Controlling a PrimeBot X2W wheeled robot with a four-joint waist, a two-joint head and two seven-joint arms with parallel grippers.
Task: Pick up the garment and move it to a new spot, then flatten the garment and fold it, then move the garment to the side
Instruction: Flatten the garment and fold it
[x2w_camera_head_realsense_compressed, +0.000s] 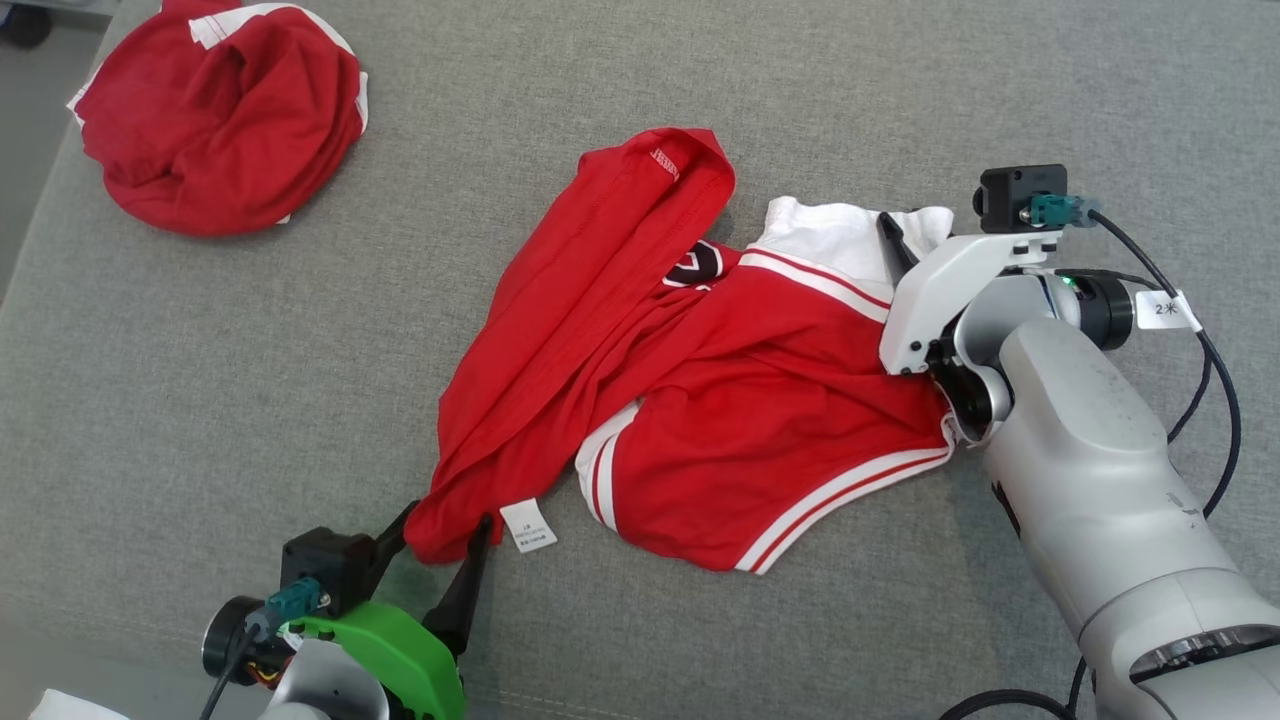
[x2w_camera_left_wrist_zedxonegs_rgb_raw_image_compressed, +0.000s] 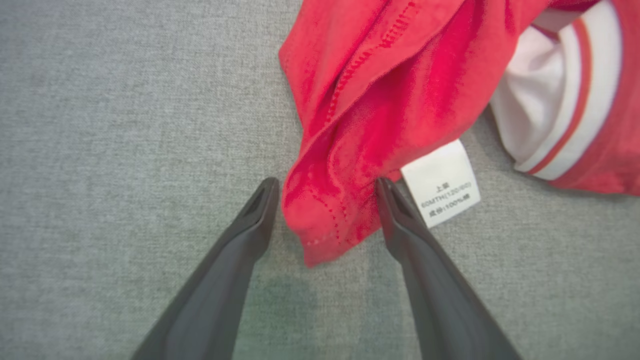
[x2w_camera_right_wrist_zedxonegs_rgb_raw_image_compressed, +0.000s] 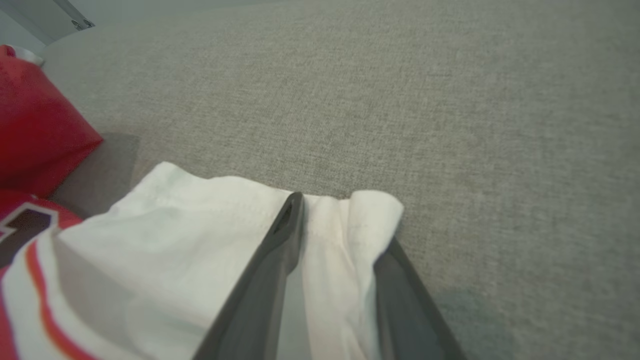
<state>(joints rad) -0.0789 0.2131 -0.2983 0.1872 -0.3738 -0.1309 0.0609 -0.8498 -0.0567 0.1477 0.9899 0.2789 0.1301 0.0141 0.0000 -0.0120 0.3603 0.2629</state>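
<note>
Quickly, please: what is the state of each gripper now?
Left gripper: open, jaws astride a corner of the garment.
Right gripper: white sleeve between jaws; grip cannot be told.

Bright even light, soft shadows, slight blur

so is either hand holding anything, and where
Right hand has the garment's white edge between its fingers; grip cannot be told. Left hand open around the red corner, holding nothing.
</note>
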